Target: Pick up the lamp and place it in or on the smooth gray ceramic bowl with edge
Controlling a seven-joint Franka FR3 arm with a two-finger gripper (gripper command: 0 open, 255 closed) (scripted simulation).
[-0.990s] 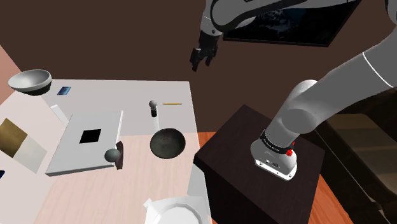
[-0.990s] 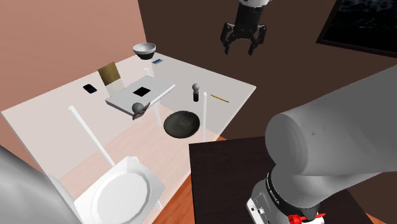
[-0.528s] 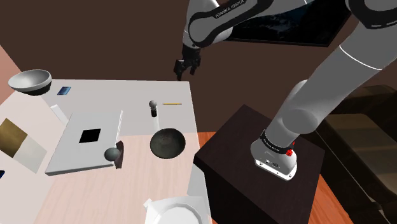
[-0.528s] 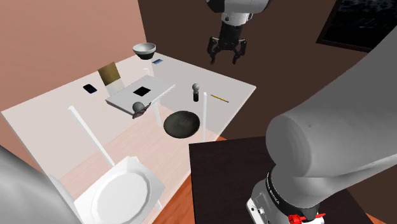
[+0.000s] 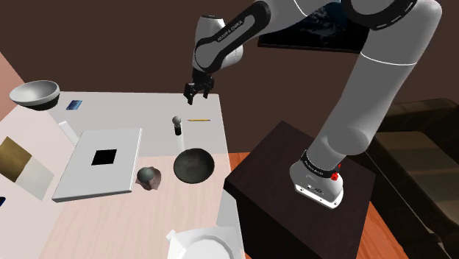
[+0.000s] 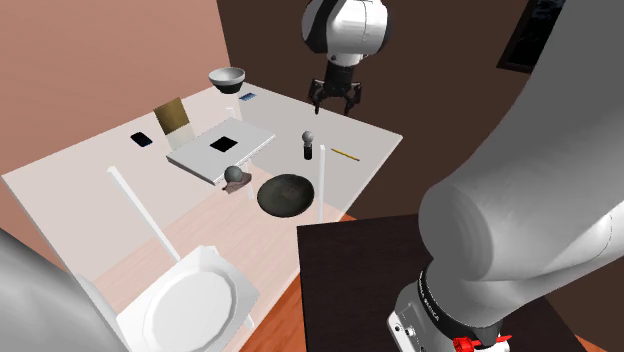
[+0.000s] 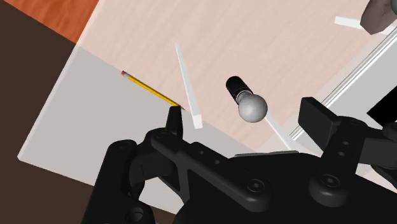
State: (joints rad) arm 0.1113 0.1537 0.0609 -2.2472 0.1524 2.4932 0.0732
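Nothing of the task is done yet: the lamp [image 5: 176, 123] stands upright on the table [image 5: 140, 107] near the pencil [image 5: 198, 119], untouched, and the grey bowl [image 5: 34, 93] sits well apart at the far corner. The gripper [image 5: 198, 90] hangs above the lamp, its 2 fingers spread and empty. Left: descend, grasp, lift, carry, set down. Against 0.5 s ago the gripper has dropped nearer the lamp, and the round lump [image 5: 148, 178] has shifted from the slab [image 5: 95, 165] corner toward the dark dish [image 5: 194, 165]
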